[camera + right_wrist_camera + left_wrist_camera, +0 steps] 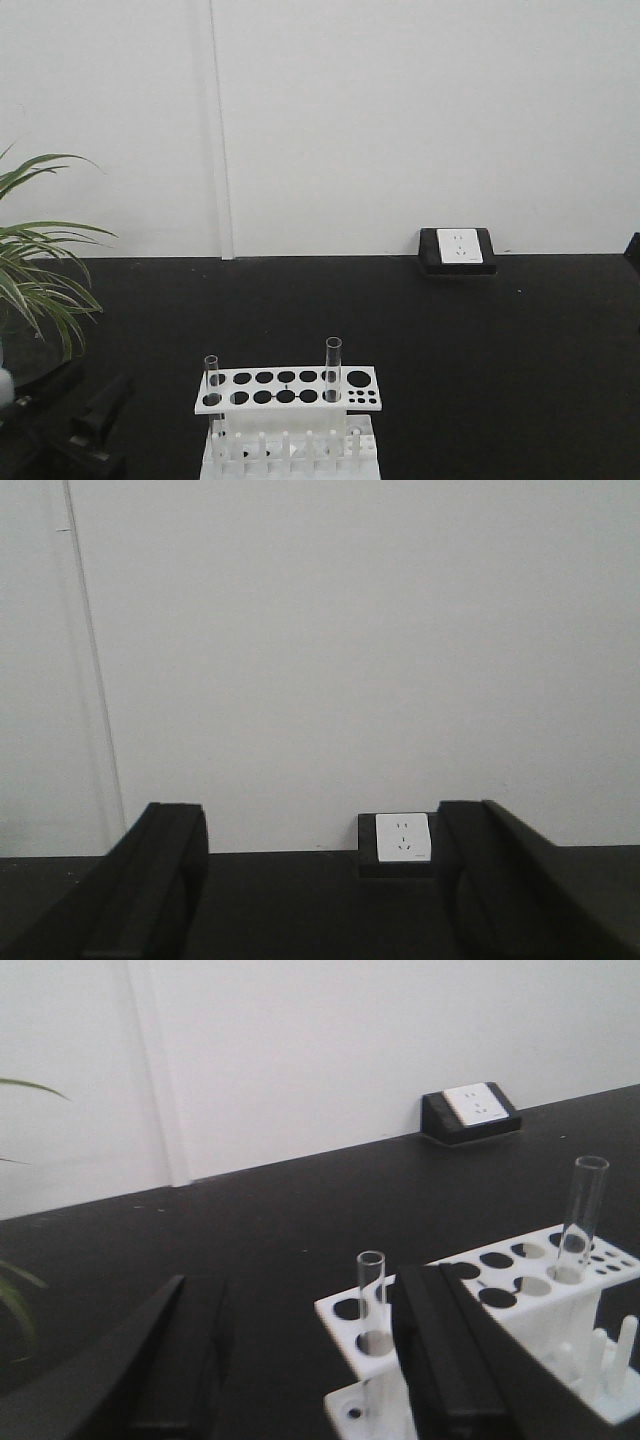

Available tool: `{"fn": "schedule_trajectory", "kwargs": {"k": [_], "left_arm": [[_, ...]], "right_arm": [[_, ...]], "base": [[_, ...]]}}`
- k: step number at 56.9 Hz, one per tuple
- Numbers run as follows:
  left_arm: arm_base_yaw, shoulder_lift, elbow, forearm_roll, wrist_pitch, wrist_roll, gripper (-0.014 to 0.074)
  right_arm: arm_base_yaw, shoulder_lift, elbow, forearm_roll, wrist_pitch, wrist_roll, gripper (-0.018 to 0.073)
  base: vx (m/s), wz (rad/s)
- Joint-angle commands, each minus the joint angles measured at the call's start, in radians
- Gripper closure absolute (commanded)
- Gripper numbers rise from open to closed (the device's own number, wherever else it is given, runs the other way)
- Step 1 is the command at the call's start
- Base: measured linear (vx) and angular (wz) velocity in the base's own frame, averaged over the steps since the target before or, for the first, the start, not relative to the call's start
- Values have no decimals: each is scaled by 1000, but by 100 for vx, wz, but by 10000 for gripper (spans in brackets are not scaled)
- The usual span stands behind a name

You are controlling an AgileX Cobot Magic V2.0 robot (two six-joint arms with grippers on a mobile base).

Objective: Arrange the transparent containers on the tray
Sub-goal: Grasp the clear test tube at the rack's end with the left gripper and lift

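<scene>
Two transparent containers, clear test tubes, stand upright in a white rack [285, 388]: one at its left end [212, 380], one right of centre [333, 368]. In the left wrist view the near tube [370, 1295] shows between the fingers, close beside the right finger [440, 1360], and the other tube [583, 1215] stands farther right in the rack [500, 1290]. My left gripper [315, 1360] [95, 425] is open and holds nothing; in the front view it sits low, left of the rack. My right gripper [320, 880] is open and empty, facing the wall. The tray is the white rack.
A black box with a white socket [457, 250] sits against the white wall at the back of the black table. A green potted plant [40, 280] leans in from the left edge. White pegs stand on the rack's base [290, 445].
</scene>
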Motion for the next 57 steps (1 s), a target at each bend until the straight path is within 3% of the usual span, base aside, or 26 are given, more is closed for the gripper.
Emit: {"fn": "schedule_trajectory", "kwargs": {"k": [1, 19, 29, 57], "left_arm": [[-7, 90, -88, 39, -148, -55, 125], [-7, 326, -223, 204, -265, -144, 125], [-7, 401, -256, 204, -309, -139, 125], [-7, 564, -418, 204, -273, -139, 125]], "right_arm": [[-3, -6, -30, -8, -93, -9, 41], [-3, -6, -30, -8, -117, -46, 41], [-3, -6, -30, -8, -118, -71, 41], [-3, -6, -30, -8, -122, -88, 41]], "base": [[0, 0], [0, 0], [0, 0], [0, 0]]}}
